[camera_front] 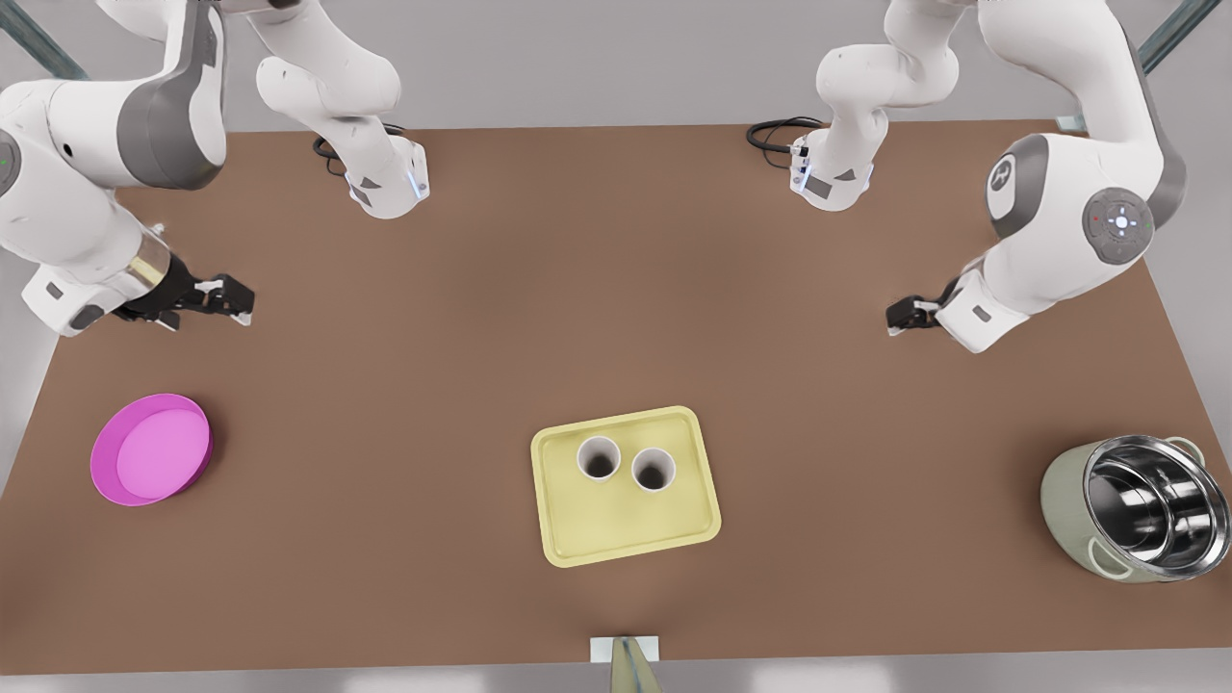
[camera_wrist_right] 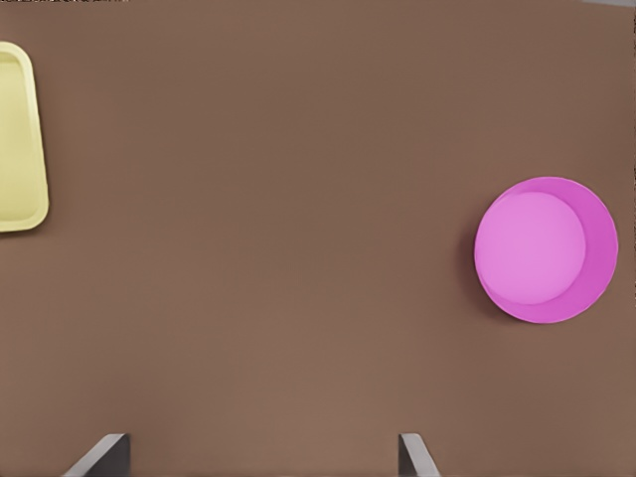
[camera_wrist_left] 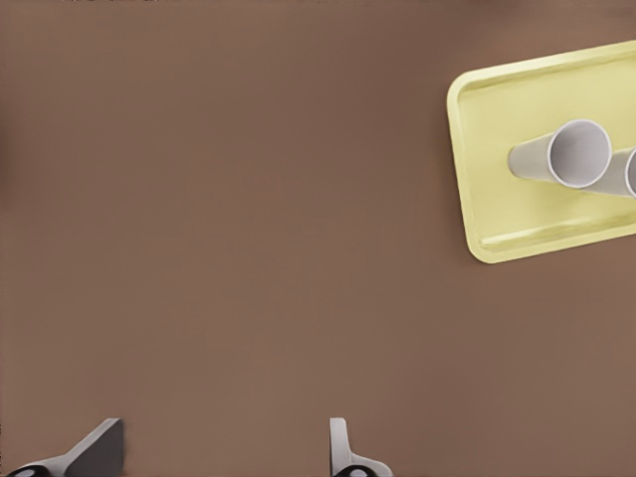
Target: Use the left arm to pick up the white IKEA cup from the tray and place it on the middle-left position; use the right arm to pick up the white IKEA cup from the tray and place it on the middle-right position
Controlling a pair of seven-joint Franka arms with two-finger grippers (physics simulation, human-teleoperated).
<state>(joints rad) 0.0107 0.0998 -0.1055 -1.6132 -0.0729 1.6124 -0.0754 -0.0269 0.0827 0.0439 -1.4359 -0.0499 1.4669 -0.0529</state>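
While one white IKEA cup (camera_front: 599, 458) and its twin (camera_front: 654, 469) stand upright, just beside each other, in the half of the pale yellow tray (camera_front: 616, 529) nearer the arm bases, both arms wait well apart from it. The left gripper (camera_front: 897, 316) hangs off the tray's steel pot (camera_front: 1136, 505) side, fingers spread wide. The right gripper (camera_front: 236, 300), off the tray's magenta bowl (camera_front: 151, 449) side, is likewise released. The cups look light, stiff and smooth, likely slippery. A pinch across each rim wall, on the side away from its neighbour, seems safest.
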